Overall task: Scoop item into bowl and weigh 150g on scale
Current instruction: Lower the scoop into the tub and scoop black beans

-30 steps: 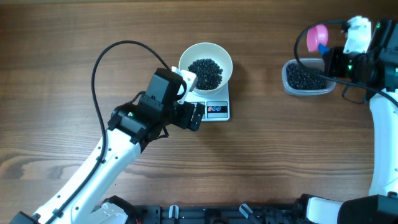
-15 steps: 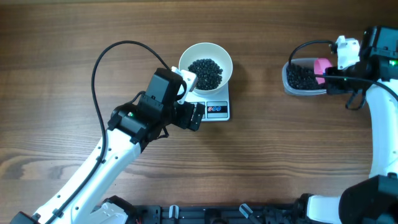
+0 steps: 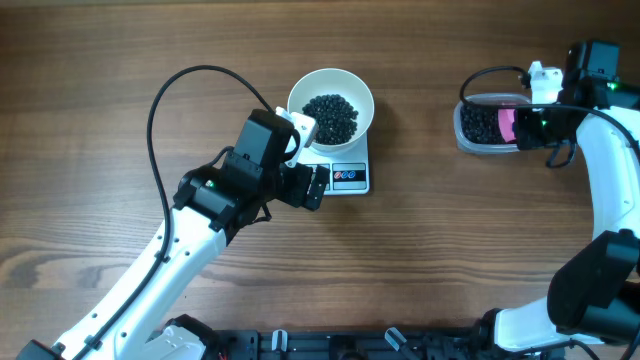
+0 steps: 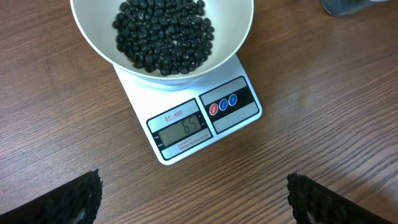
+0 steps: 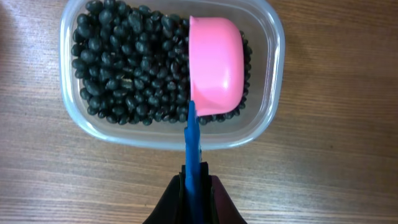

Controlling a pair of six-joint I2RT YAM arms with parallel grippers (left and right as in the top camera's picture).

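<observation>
Small round black beans (image 4: 163, 34) are lying heaped in a round plain white bowl (image 3: 358, 85), which is sitting on the back of a small white rectangular digital scale (image 4: 199, 118) at the middle of the brown wooden table (image 3: 120, 60). More beans are filling a clear rectangular plastic tub (image 5: 267, 93), well apart to the right.

The left arm is stretching diagonally from the near-left corner. Its left gripper (image 4: 196, 199) is hovering just beside the scale's front, jaws spread wide and empty. The right arm is bending in from the right edge. Its right gripper (image 5: 194, 186) is pinching the blue handle of a pink plastic scoop (image 5: 214, 65), whose cup is resting among the tub's beans.

Only the left wrist view is showing the scale's display, which looks like 65. Only the right wrist view is showing the clamped handle.
</observation>
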